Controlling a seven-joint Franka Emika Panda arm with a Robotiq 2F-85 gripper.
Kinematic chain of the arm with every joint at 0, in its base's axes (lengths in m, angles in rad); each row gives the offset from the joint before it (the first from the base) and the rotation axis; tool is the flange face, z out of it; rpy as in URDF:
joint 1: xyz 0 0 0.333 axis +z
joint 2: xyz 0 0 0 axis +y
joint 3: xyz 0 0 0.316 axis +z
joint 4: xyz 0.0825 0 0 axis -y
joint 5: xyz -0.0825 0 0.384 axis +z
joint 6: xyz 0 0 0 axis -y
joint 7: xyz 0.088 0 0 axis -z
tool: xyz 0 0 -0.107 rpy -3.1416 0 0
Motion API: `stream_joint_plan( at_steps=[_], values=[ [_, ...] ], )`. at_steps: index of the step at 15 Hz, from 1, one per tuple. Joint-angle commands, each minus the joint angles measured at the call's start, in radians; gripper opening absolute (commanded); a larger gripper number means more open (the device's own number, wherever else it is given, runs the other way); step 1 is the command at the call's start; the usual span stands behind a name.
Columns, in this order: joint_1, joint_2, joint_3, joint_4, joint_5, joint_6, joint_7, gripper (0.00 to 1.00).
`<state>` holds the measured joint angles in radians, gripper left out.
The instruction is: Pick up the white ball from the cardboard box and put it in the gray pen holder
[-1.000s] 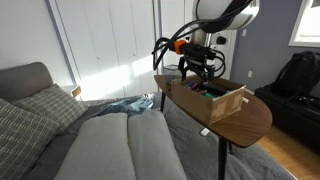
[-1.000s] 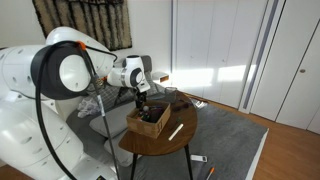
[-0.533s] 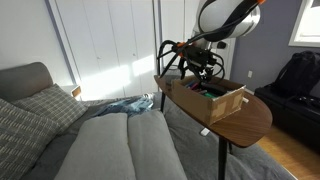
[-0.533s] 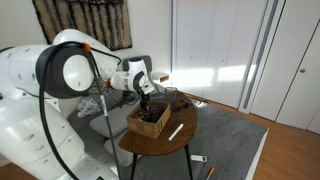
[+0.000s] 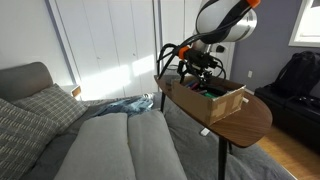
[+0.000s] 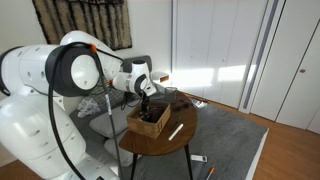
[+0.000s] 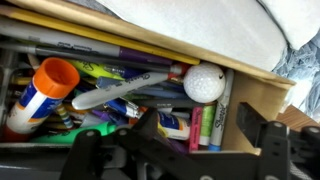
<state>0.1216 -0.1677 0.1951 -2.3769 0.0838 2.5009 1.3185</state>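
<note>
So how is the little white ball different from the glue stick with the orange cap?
The white dimpled ball is round; the orange-capped glue stick is a long tube. The ball is white all over; the glue stick has a white body and orange cap. The ball sits near a corner of the cardboard box; the glue stick lies at the other end. Both lie on the pens inside it.

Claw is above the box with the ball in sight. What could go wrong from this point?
1. The white ball lies in a corner, close to the cardboard box wall, so one finger of the open claw may hit the wall instead of passing the ball.
2. Markers crowd the ball. The claw could pinch one along with it, or the round ball could slip out.
3. The gray pen holder cannot be clearly made out here.
</note>
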Motion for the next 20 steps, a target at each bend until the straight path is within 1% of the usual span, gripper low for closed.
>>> stream_joint_plan(
  at_steps=[1,8,12,15,17,20],
  values=[
    [0.006,0.012,0.0,0.009,0.03,0.005,-0.021,0.82],
    [0.012,0.097,-0.003,0.066,0.056,0.037,-0.081,0.84],
    [0.021,0.106,0.001,0.1,0.053,0.018,-0.097,0.84],
    [0.035,0.097,0.0,0.107,0.107,-0.016,-0.141,0.84],
    [0.038,0.089,0.0,0.105,0.138,-0.032,-0.161,0.82],
    [0.042,0.108,0.0,0.116,0.166,-0.034,-0.173,0.78]
  ],
)
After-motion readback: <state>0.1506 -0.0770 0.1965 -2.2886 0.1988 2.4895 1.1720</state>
